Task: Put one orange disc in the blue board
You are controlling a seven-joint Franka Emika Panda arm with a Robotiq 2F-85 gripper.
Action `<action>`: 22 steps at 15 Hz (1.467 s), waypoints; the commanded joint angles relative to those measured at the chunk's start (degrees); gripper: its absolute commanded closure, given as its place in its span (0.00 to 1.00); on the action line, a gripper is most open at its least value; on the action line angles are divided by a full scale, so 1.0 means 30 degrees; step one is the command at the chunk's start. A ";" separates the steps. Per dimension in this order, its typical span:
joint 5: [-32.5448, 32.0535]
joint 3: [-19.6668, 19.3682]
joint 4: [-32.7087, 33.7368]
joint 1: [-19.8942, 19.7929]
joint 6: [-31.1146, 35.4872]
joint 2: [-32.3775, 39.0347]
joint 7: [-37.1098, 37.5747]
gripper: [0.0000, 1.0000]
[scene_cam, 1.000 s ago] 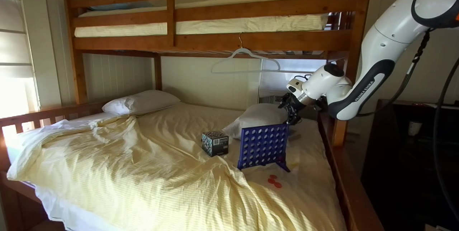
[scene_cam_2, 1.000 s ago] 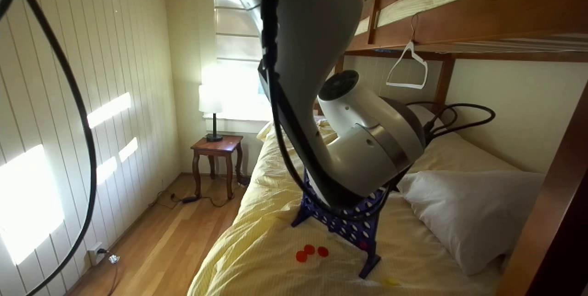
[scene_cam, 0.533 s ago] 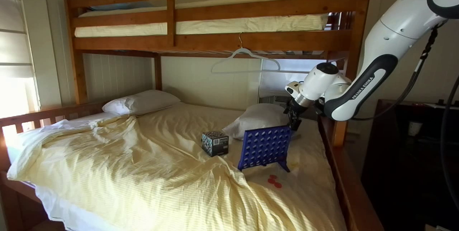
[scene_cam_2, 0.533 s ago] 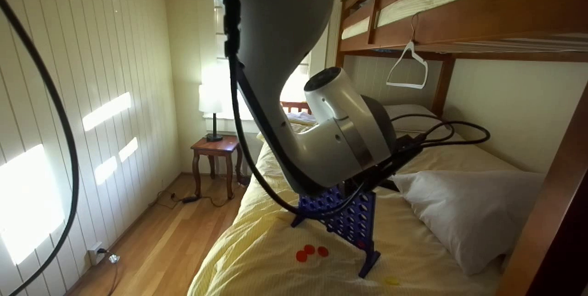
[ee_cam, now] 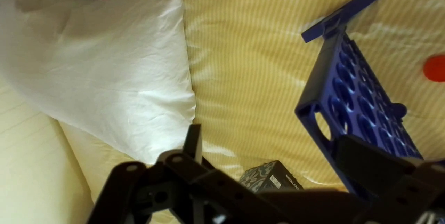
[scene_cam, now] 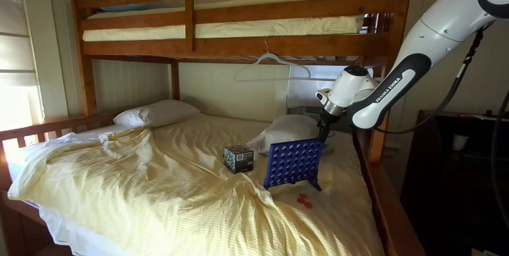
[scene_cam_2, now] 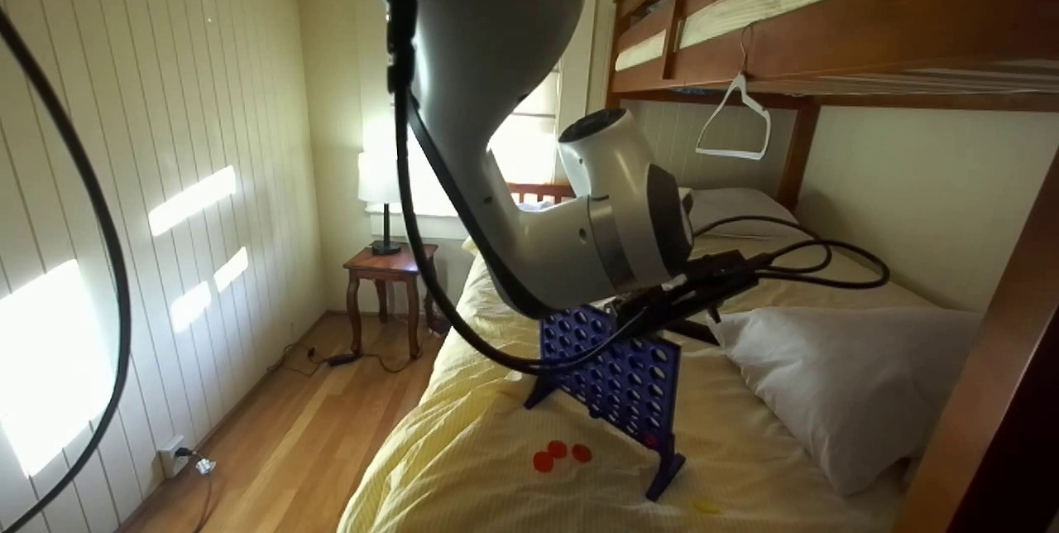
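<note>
The blue board [scene_cam: 296, 143] stands on the bed in both exterior views [scene_cam_2: 608, 388], and its narrow end and holed face show at the right of the wrist view [ee_cam: 315, 76]. A few orange discs [scene_cam: 300, 200] lie flat on the sheet before it, also in an exterior view [scene_cam_2: 543, 461]; one orange disc [ee_cam: 435, 68] shows in the wrist view. A reddish disc [scene_cam_2: 652, 440] sits in the board's bottom corner hole. My gripper [ee_cam: 268, 134] is open with no disc between its fingers. One finger [ee_cam: 368, 161] overlaps the board's upper part; I cannot tell whether it touches.
A small dark patterned box [scene_cam: 238, 159] sits on the bed behind the board. A white pillow [ee_cam: 104, 67] lies beside the gripper. A yellow disc [scene_cam_2: 706, 507] lies near the board's foot. A hanger [scene_cam: 270, 78] hangs from the upper bunk rail [scene_cam: 238, 45].
The arm has shifted and the wrist has turned; the gripper sits lower by the board's upper corner. The board's top has tipped slightly, while its feet and the loose discs stay put.
</note>
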 commanded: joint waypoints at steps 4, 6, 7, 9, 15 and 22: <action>0.5155 0.0571 0.0849 0.0196 -0.2937 -0.0253 -0.2513 0.00; 0.5918 0.0394 0.1245 0.0377 -0.3461 -0.0238 -0.2751 0.00; 0.6181 0.0322 0.1384 0.0439 -0.3611 -0.0243 -0.2827 0.00; 0.6632 0.0249 0.1577 0.0513 -0.3880 -0.0256 -0.3038 0.00; 0.7220 0.0157 0.1765 0.0547 -0.4249 -0.0252 -0.3548 0.00; 1.3298 0.1363 0.1138 0.0255 -0.8082 -0.1885 -0.5964 0.00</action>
